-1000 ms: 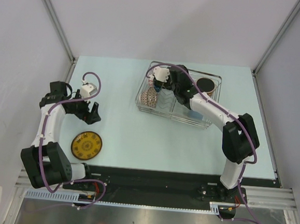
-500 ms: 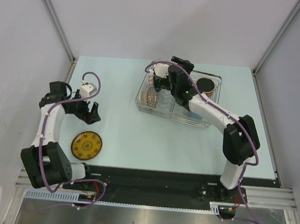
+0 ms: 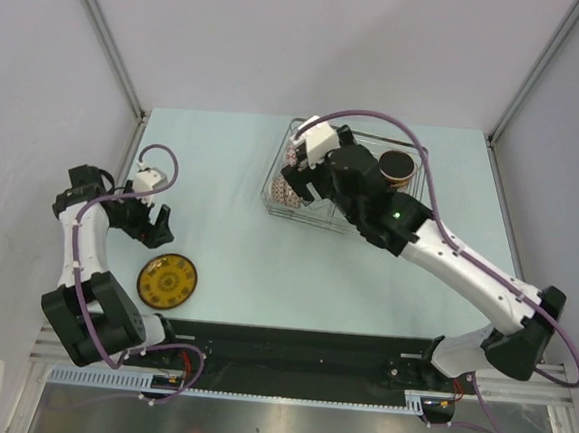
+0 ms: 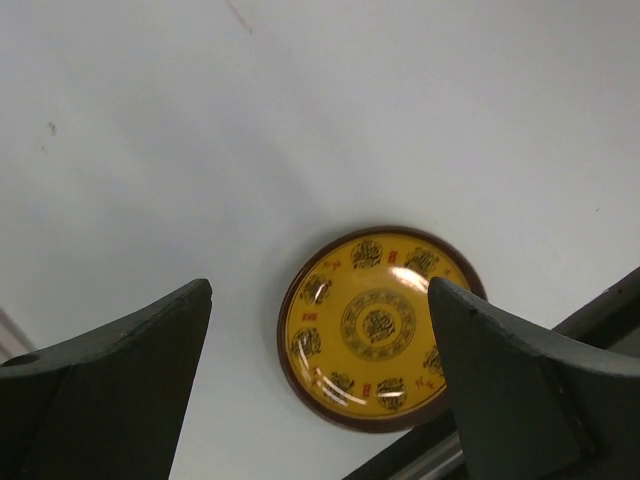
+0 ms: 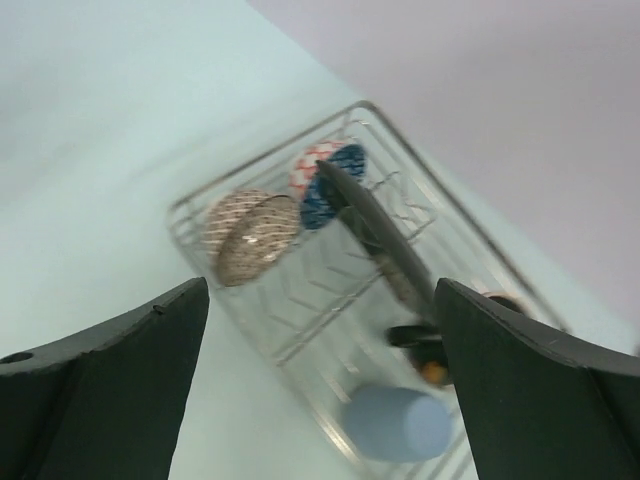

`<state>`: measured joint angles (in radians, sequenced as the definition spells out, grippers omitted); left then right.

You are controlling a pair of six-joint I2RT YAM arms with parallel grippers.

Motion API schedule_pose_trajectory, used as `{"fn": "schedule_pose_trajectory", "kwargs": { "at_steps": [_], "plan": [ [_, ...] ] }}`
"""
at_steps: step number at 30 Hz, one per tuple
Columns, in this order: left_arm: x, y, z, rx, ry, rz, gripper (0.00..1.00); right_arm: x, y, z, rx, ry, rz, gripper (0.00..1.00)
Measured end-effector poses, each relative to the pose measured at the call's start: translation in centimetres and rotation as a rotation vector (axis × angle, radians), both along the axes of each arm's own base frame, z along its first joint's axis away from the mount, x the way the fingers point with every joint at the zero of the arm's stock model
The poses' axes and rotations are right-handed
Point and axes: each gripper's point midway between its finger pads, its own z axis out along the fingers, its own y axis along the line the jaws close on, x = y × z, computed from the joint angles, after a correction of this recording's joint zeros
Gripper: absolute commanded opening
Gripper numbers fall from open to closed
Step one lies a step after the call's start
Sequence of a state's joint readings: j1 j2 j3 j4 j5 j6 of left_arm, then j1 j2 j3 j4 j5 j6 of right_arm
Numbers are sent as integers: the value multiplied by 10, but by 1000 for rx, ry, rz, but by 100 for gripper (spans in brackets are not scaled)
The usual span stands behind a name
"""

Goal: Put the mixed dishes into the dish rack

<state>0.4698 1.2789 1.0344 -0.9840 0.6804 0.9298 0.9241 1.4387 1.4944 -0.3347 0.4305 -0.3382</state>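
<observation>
Here left end effector [image 4: 320, 295], right end effector [image 5: 320, 290] both released; glossy round plate [image 4: 378, 328] flat

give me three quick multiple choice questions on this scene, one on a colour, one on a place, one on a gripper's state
1. The cup lying in the dish rack is:
A light blue
B red
C yellow

2. The yellow plate is:
A standing in the rack
B flat on the table near the left gripper
C stacked on the cup

3. The right gripper is:
A open, holding nothing
B shut on the cup
C shut on the plate

1 A: the right wrist view shows it pale blue.
2 B: the top view shows it on the table, outside the rack.
3 A: its fingers stand wide apart with nothing between them.
</observation>
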Motion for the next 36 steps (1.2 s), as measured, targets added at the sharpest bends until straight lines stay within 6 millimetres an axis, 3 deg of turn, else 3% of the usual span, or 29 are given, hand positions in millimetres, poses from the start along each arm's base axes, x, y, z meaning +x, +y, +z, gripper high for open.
{"fn": "schedule_pose_trajectory", "kwargs": {
  "at_steps": [3,6,10,15,22,25,30,36],
  "plan": [
    [-11,20,-3,41,13,21,95,-20,1,3,142,104,19,100],
    [-22,38,-8,89,28,30,94,-35,19,-19,183,219,45,100],
    [-38,58,-16,151,57,30,93,-62,69,-81,161,422,127,100],
    [-67,76,-40,222,131,9,92,-88,107,-161,144,690,167,93],
    [-110,70,-80,321,203,-117,93,-112,153,-231,218,976,211,88],
    [-121,65,-89,362,201,-180,94,-119,164,-246,244,1049,229,85],
    [-134,60,-105,402,211,-260,94,-128,186,-253,320,1137,293,83],
    [-131,55,-119,431,200,-323,95,-129,195,-266,360,1208,313,80]
  ]
}}
